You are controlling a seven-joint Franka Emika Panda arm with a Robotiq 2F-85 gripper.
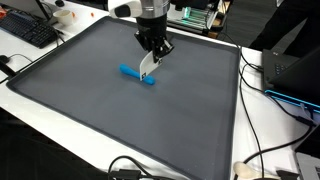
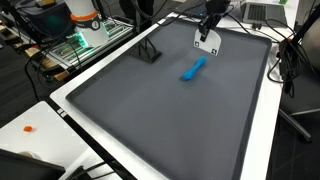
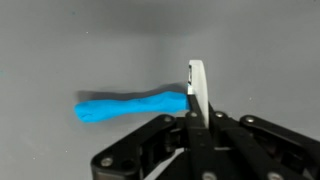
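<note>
**White table, dark grey mat**

Covered almost edge to edge by the mat, with a raised rim all round. On the mat: a blue stick, lying flat and slightly aslant near the middle; well apart from it, near one edge, a small black stand. On the bare white tabletop beside the mat: a black keyboard at one corner, dark cables along one side, a tiny orange bit.

Even, bright overhead light; soft shadows on the grey mat; the wrist view is slightly blurred.
</note>
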